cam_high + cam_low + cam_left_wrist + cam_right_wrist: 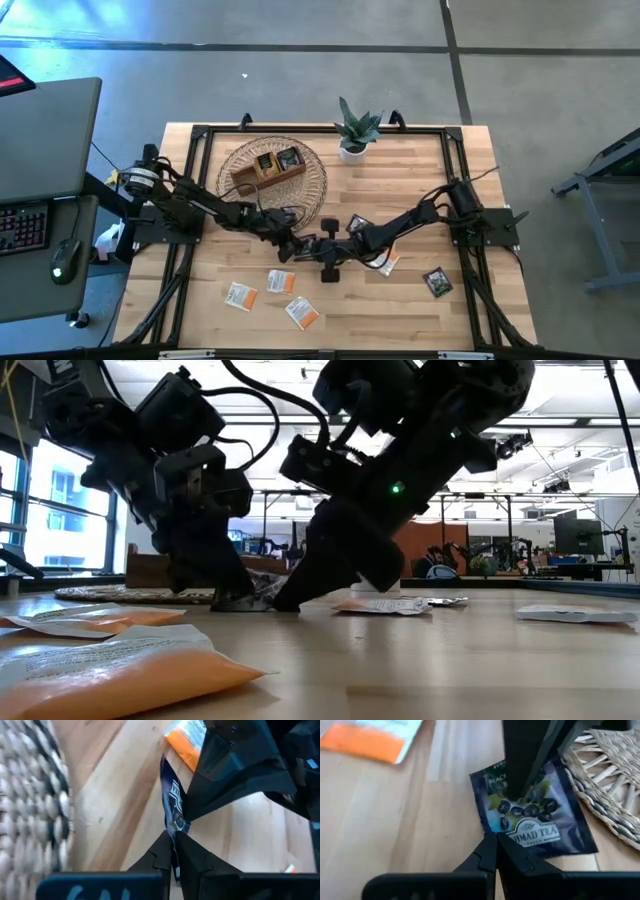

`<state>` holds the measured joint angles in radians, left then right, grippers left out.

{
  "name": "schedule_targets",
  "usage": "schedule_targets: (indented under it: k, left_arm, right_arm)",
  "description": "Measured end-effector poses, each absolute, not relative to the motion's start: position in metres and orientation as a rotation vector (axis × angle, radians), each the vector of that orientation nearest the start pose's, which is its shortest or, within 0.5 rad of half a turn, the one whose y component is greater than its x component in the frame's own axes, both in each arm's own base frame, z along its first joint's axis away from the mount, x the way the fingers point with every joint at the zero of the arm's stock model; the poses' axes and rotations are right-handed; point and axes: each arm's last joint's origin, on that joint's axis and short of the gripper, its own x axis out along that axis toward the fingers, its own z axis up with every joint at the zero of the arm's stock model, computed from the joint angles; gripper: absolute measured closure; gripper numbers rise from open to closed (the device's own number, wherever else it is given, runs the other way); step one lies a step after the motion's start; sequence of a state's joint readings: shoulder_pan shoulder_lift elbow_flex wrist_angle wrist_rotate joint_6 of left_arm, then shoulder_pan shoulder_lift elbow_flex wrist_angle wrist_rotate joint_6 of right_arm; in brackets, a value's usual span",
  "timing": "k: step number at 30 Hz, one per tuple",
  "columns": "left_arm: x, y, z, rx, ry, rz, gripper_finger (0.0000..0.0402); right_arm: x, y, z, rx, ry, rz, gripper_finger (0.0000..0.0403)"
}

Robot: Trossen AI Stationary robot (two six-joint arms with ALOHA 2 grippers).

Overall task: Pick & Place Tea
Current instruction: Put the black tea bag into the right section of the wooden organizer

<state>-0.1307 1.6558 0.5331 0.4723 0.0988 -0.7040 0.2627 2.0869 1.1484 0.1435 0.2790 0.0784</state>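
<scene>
Pinching a dark tea sachet (172,810) on edge near the woven mat (310,185) | left gripper (173,851) clamped on its lower edge | right gripper (496,851) closed empty just beside it | risk: grippers collide, or thin grip slips, dropping sachet short of wooden tray (262,178).

I saw the mat (275,170) at the table's (420,310) far edge, left of centre, with the tray (268,167) on it. The plant (355,130) stood right of the mat. Both grippers met at the table's middle. Three sachets (270,296) lay near the front edge; another sachet (437,282) lay toward the right edge.
</scene>
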Motion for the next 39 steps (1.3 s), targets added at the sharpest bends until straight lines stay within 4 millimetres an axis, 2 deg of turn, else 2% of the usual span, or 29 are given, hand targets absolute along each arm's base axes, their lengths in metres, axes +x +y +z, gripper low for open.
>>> schedule_targets:
  k: [4,9,12,15,18,21,24,26,30,33,37,39]
  left_arm:
    - [0.279,-0.033,0.123,-0.670,0.708,-0.041,0.0396]
    - [0.281,-0.004,0.156,-0.552,0.744,-0.022,0.0397]
    - [0.285,0.021,0.186,-0.395,0.823,0.063,0.0399]
    - [0.284,0.049,0.222,-0.200,0.978,0.211,0.0399]
    - [0.281,0.078,0.261,-0.064,1.077,0.356,0.0400]
    - [0.285,0.107,0.286,-0.006,1.115,0.431,0.0400]
    - [0.284,0.136,0.308,0.011,1.131,0.469,0.0400]
    - [0.281,0.154,0.310,0.006,1.190,0.482,0.0400]
    - [0.286,0.184,0.292,-0.065,1.273,0.479,0.0401]
    - [0.286,0.192,0.273,-0.111,1.358,0.396,0.0401]
    - [0.296,0.193,0.253,-0.055,1.445,0.291,0.0401]
    - [0.297,0.191,0.249,-0.058,1.459,0.241,0.0401]
  right_arm:
    - [0.392,0.109,0.120,-0.207,0.746,-0.005,0.0396]
    - [0.380,0.114,0.160,-0.314,0.712,-0.015,0.0400]
    - [0.367,0.110,0.180,-0.351,0.753,-0.016,0.0397]
    - [0.353,0.105,0.204,-0.349,0.778,0.003,0.0394]
    - [0.341,0.099,0.223,-0.281,0.787,-0.010,0.0398]
    - [0.336,0.094,0.238,-0.197,0.745,-0.075,0.0401]
    - [0.333,0.092,0.243,-0.136,0.725,-0.140,0.0397]
    - [0.332,0.093,0.242,-0.124,0.736,-0.140,0.0395]
    - [0.329,0.096,0.237,-0.126,0.767,-0.101,0.0397]
    - [0.324,0.098,0.229,-0.144,0.804,-0.093,0.0400]
    - [0.320,0.096,0.221,-0.157,0.835,-0.095,0.0397]
    - [0.318,0.095,0.216,-0.162,0.850,-0.097,0.0393]
